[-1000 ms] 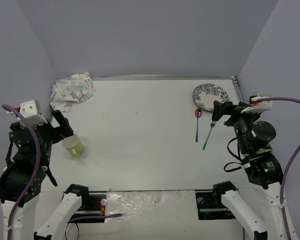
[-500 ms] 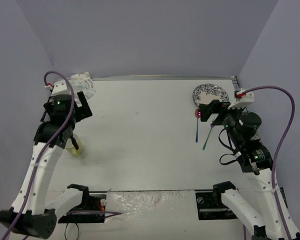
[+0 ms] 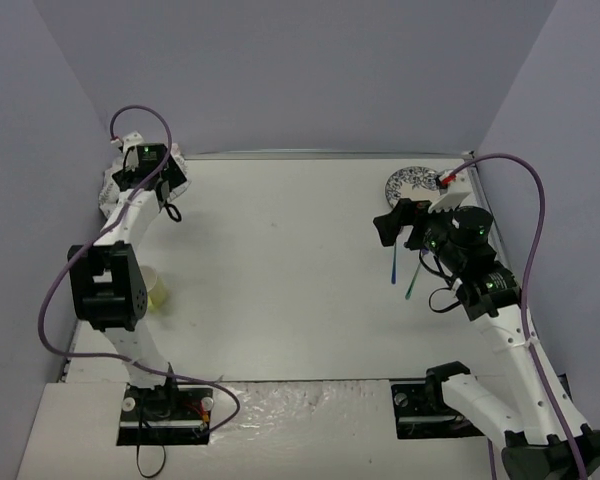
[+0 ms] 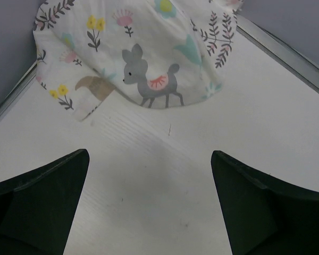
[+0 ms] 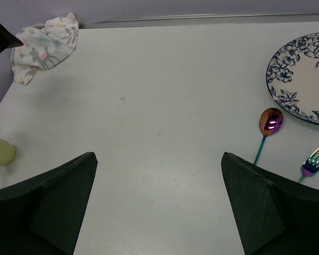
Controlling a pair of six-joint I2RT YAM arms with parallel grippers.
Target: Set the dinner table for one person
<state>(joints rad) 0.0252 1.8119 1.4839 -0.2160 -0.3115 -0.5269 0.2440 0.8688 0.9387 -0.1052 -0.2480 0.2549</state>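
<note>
The dinner table [image 3: 280, 270] is a wide white top. My left gripper [image 3: 162, 196] reaches into the back left corner and stands open just short of the crumpled animal-print cloth [image 4: 133, 48]. Bare table shows between its fingers [image 4: 48, 202]. My right gripper [image 3: 398, 222] hangs open at the right, over the head of the iridescent spoon [image 5: 270, 122]. In the right wrist view the fork [image 5: 313, 159] lies right of the spoon and the blue floral plate [image 5: 303, 74] behind both. Nothing is held by either gripper [image 5: 158, 155].
A pale yellow cup [image 3: 152, 290] stands upright near the left edge. Purple walls close in the table at the back and both sides. A metal strip [image 4: 287, 53] runs along the far edge behind the cloth [image 3: 110, 192].
The left arm swung from the near left, by the cup, out to the back left corner at the cloth. The right gripper shifted left over the spoon. Both stayed open.
</note>
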